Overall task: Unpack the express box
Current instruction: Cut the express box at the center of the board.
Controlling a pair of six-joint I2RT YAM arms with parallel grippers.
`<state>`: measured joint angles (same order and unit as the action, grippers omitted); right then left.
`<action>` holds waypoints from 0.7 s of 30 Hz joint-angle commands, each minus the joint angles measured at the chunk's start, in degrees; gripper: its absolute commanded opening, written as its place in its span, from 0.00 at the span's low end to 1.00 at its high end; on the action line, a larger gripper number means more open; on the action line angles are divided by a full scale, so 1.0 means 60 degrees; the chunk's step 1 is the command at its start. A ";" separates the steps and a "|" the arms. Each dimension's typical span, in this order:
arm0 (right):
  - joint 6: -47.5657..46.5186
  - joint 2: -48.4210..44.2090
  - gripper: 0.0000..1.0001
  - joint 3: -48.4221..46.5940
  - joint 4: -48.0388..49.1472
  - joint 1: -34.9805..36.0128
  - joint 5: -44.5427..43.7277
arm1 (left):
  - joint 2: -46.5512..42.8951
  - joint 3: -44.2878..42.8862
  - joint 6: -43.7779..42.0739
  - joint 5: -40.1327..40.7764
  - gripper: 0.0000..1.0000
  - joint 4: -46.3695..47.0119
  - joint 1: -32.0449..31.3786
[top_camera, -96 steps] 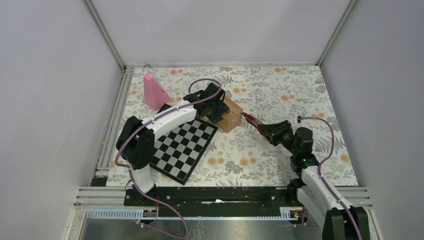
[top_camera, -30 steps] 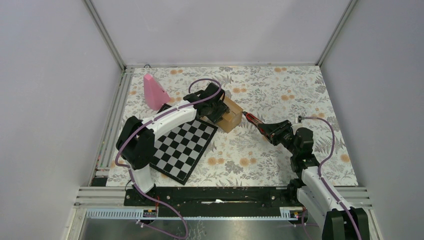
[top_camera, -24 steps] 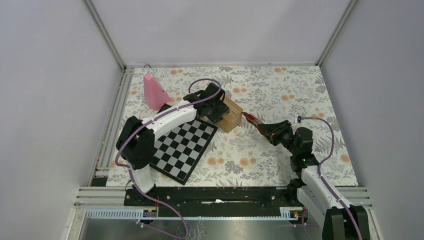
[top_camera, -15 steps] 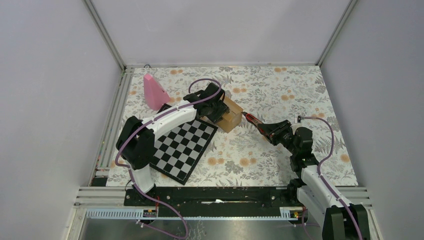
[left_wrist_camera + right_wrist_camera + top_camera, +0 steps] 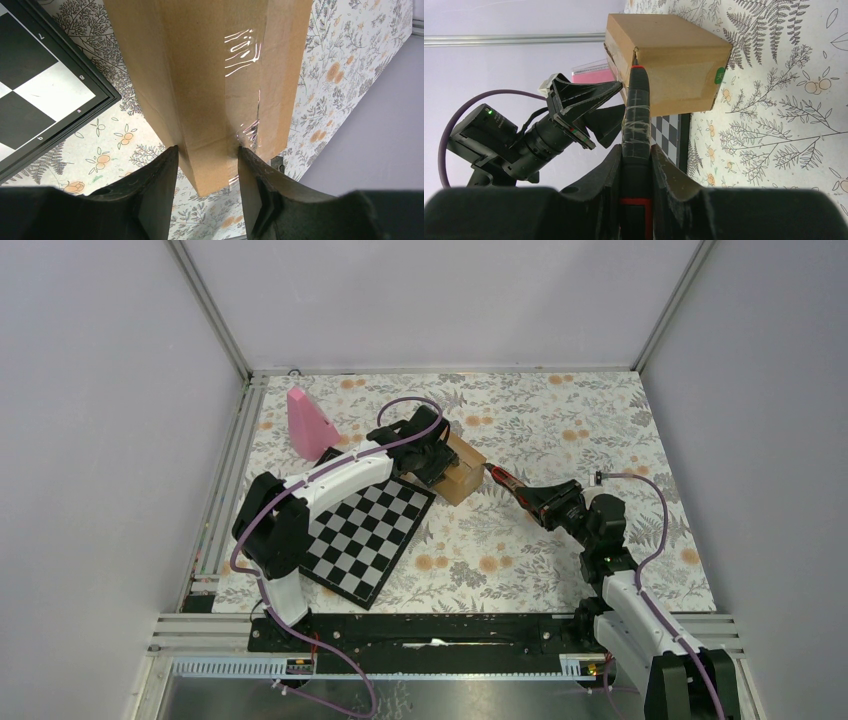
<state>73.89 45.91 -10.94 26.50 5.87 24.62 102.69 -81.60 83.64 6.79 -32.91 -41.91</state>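
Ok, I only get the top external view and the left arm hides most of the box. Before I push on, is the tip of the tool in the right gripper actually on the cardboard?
Observer: Yes. In the right wrist view the pen-like tool has its tip against an upper edge of the express box.
Operator: Is the left gripper gripping the box?
Observer: In the left wrist view the left gripper has one finger on each side of one edge of the box, the right one on the taped face.
Operator: Is the tape cut?
Observer: Clear tape runs along the face. A thin line in it may be a slit, but I cannot tell.
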 commanded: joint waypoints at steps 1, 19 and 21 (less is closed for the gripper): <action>0.0038 0.0032 0.00 -0.0110 0.0725 -0.0041 0.0042 | -0.0067 -0.0200 0.0219 -0.0018 0.47 0.0098 -0.0037; -0.0001 -0.0034 0.00 -0.0134 0.0641 -0.0041 0.0127 | -0.0022 -0.0213 0.0225 -0.0062 0.47 0.0114 -0.0037; 0.0026 0.0067 0.00 -0.0100 0.0768 -0.0036 0.0157 | -0.0011 -0.0213 0.0226 -0.0076 0.47 0.0124 -0.0035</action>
<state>73.89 45.65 -10.94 26.70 5.87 24.71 102.69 -81.60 83.64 6.70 -32.91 -41.91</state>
